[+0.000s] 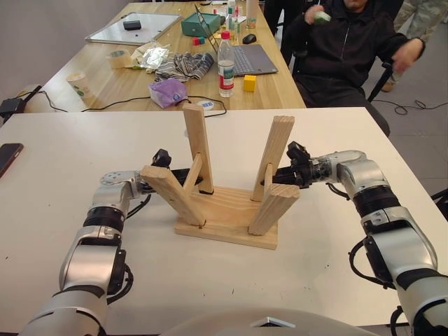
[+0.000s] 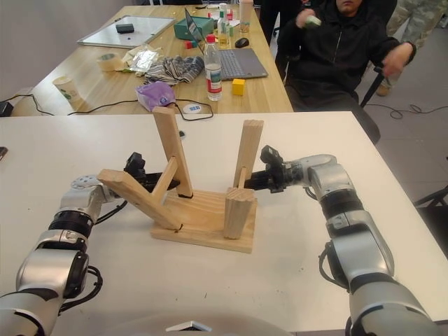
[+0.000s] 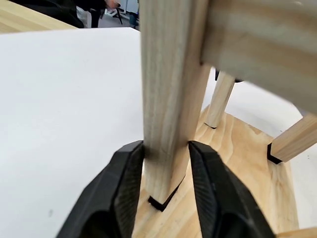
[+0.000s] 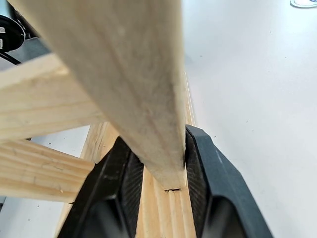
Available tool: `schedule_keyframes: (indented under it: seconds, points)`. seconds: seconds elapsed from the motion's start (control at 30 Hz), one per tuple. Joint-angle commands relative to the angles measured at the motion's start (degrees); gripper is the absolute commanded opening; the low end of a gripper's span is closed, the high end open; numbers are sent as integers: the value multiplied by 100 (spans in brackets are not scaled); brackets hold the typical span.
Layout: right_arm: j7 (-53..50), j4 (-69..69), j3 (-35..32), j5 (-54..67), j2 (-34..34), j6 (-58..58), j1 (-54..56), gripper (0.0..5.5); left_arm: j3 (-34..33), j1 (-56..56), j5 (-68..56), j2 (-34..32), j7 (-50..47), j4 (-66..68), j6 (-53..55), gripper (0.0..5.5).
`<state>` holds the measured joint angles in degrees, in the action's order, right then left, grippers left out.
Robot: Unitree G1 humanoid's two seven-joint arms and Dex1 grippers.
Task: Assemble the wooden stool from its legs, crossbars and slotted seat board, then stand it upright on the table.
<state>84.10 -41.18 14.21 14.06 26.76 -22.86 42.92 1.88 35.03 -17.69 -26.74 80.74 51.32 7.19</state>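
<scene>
The stool lies upside down on the white table [image 1: 70, 182], its slotted seat board [image 1: 224, 218] flat and its legs pointing up. My left gripper [image 3: 166, 148] is shut on the rear left leg [image 1: 198, 140] just above its slot. That leg's crossbar [image 1: 192, 175] runs to the front left leg [image 1: 170, 192], which leans outward to the left. My right gripper [image 4: 158, 148] is shut on the rear right leg [image 1: 277, 150] close to the board. The front right leg [image 1: 273, 208] stands in front of it.
A dark phone [image 1: 7, 157] lies at the table's left edge. Behind stands a wooden table with a water bottle [image 1: 225, 64], laptop [image 1: 246, 59], purple bag [image 1: 168, 91], yellow block [image 1: 250, 82] and cables. A person sits beyond the far right corner.
</scene>
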Motion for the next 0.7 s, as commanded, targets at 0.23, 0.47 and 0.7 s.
schedule_keyframes:
  seconds: [0.23,0.47,0.7]
  points:
    - [93,-266,184,-303,-280,25,-12,108,-238,228,89,136,-182,262,25,166]
    - [-1282,-1305,188,-840,-614,442,382,103,154,-2,486,0,-521,-73,1730,166]
    - [-1581,-1758,124,-893,-972,515,549,103,264,-174,554,245,-1175,-203,2803,166]
